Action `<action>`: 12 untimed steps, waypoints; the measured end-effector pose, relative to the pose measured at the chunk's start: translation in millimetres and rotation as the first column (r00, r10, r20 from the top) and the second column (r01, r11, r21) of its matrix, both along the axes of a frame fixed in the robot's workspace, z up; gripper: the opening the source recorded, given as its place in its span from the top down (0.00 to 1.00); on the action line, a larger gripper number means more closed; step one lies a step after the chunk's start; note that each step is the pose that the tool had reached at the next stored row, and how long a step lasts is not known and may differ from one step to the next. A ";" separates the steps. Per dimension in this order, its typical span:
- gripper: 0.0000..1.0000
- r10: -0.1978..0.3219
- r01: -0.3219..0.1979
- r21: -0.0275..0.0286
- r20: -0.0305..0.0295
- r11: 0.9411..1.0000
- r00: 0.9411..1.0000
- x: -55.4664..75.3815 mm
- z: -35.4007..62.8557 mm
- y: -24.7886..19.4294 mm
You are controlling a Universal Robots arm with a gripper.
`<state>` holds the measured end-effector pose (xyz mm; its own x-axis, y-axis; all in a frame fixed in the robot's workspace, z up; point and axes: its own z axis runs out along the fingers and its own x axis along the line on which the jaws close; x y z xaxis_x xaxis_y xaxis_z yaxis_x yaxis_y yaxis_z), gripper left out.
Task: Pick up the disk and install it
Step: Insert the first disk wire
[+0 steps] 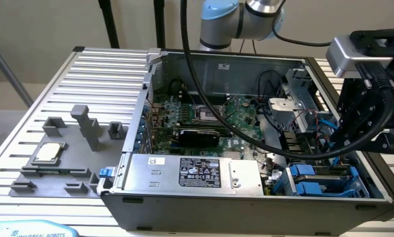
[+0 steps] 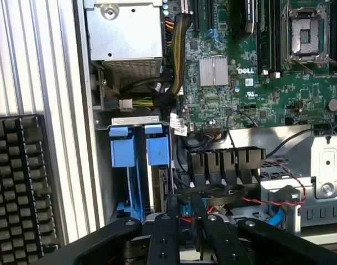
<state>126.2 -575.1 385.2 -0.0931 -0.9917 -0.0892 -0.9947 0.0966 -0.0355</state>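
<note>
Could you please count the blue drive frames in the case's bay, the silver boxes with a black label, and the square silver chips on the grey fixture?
blue drive frames: 2
silver box with black label: 1
square silver chip: 1
Total: 4

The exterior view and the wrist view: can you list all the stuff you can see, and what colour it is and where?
Computer case: one, grey, open, on the slatted table.
Slatted table: one, silver, under everything.
Motherboard: one, green, on the case floor.
Power supply box: one, silver with a black label, at the case's near edge.
Drive trays: two, bright blue, in the bay at the exterior view's right end of the case.
Holder blocks: several, grey, on the table at the exterior view's left.
Square chip: one, silver, sitting on a grey holder.
Cable: one, thick, black, hanging across the case.
Robot arm: one, silver and light blue, behind the case.
Fingers: black, above the drive bay.
</note>
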 end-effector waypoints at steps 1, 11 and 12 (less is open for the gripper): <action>0.76 0.000 0.000 0.000 0.001 1.000 1.000 -0.3 -1.0 0.3; 0.76 0.000 0.000 -0.008 0.005 1.000 1.000 -2.4 -12.5 5.7; 0.76 0.000 0.000 -0.008 0.005 1.000 1.000 -2.4 -13.2 6.0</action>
